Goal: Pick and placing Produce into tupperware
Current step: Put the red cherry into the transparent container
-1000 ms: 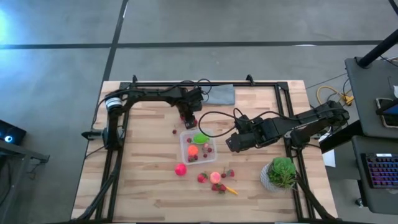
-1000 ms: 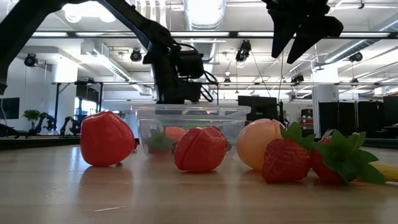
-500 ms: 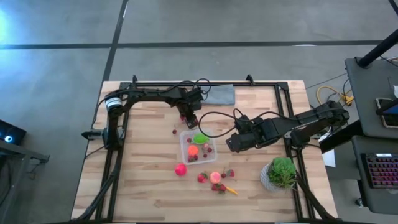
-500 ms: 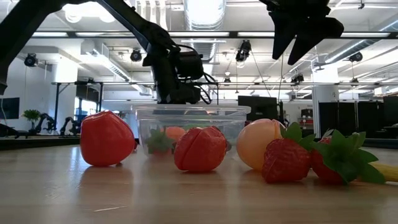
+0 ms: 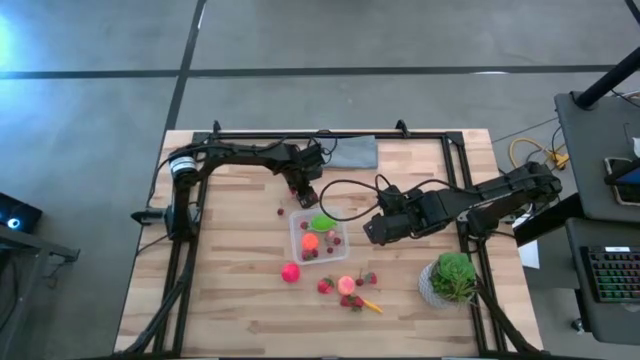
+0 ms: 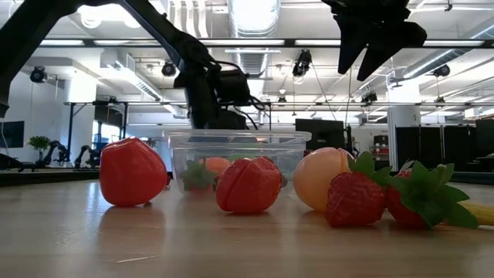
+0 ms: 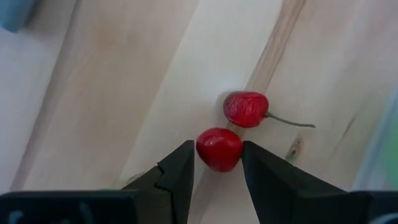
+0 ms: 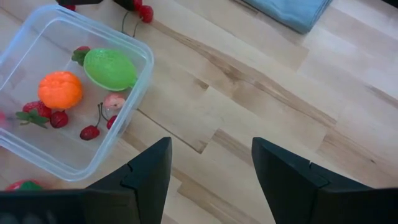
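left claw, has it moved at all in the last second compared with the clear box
Yes, slightly. The left claw has come down a little behind the clear box, with a red cherry between its fingers.

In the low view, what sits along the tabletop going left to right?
Red tomato-like ball → clear tupperware behind → red ball → peach ball → strawberry → leafy second strawberry.

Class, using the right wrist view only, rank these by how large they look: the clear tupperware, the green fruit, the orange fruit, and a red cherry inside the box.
1. Tupperware, largest.
2. Green fruit.
3. Orange fruit, slightly smaller than the green.
4. Red cherry, smallest.
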